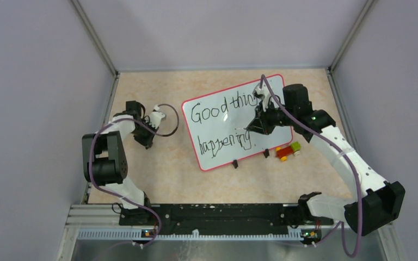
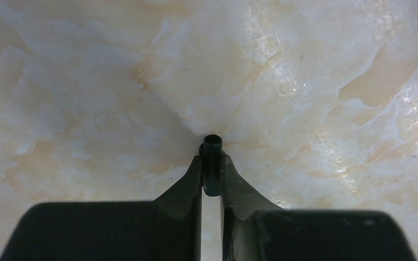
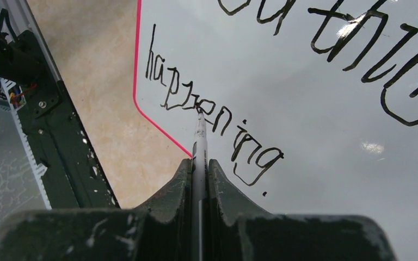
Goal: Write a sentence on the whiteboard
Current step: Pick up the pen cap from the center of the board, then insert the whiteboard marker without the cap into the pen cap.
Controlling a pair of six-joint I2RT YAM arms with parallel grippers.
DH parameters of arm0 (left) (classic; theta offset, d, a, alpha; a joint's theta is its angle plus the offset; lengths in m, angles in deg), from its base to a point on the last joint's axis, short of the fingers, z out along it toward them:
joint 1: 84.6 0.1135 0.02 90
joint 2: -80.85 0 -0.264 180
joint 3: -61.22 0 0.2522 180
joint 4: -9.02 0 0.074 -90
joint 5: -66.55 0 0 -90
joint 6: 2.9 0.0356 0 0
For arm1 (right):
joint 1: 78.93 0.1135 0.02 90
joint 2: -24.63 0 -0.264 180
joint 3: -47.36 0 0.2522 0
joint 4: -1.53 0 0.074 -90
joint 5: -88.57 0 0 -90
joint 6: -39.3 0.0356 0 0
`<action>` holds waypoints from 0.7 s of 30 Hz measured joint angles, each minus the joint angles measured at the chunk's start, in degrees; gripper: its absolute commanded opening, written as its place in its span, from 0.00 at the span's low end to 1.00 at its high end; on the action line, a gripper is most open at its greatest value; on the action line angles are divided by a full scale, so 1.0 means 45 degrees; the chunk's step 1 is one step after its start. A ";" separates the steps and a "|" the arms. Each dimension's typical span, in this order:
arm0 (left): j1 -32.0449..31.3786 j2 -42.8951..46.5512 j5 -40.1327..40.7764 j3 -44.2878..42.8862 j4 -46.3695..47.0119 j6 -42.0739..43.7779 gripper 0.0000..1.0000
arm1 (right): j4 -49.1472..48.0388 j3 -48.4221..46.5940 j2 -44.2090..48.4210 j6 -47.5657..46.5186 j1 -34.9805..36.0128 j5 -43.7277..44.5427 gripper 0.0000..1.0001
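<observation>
Pale grey panels close in a beige marbled tabletop [image 1: 158, 174], with a black rail [image 1: 217, 215] along its near edge where both arms are bolted.

The whiteboard [image 1: 220, 130] lies at the middle of the table, toward the right side and turned askew. Its thin red frame shows all round, and 2 small black feet [image 1: 235, 163] sit on the long edge facing the arms. The sentence [image 1: 207, 113] runs across it in 2 lines of thin black strokes, "Good things" above "happening". In the top view the right arm covers the end of the upper line.

The right gripper [image 3: 200, 166] is over the board's right half. Its jaws are pressed tight on a white-barrelled marker [image 3: 198, 144] that sticks out forward between them. The marker's tip is in the air, well above the board.

The left gripper [image 2: 211, 163] hangs over bare tabletop, well to the left of the board. Its jaws are nearly together and pinch a small black cap [image 2: 212, 149], whose open round end pokes out past the fingertips.

A cluster of red, yellow and green toy blocks [image 1: 287, 150] lies on the table just beside the board's near right corner, next to one of the feet.
</observation>
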 measured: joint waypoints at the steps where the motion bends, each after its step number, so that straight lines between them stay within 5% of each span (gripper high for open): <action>1: 0.0000 0.0024 0.0010 0.0010 -0.0005 0.0015 0.06 | 0.0000 0.0000 -0.0005 0.0034 0.0000 -0.0005 0.00; 10: 0.0180 0.0758 -0.0175 -0.1098 -0.1967 0.0155 0.00 | -0.0525 0.0000 -0.0010 0.0991 0.0000 -0.0257 0.00; 17: -0.0340 0.2788 -0.1486 -0.5518 -0.4415 0.0393 0.00 | -0.1166 0.0000 -0.0034 0.2210 -0.0005 -0.0792 0.00; 21: -0.1904 0.3793 -0.1792 -0.7776 -0.5260 0.0398 0.00 | -0.1647 0.0000 -0.0136 0.3075 -0.0053 -0.1311 0.00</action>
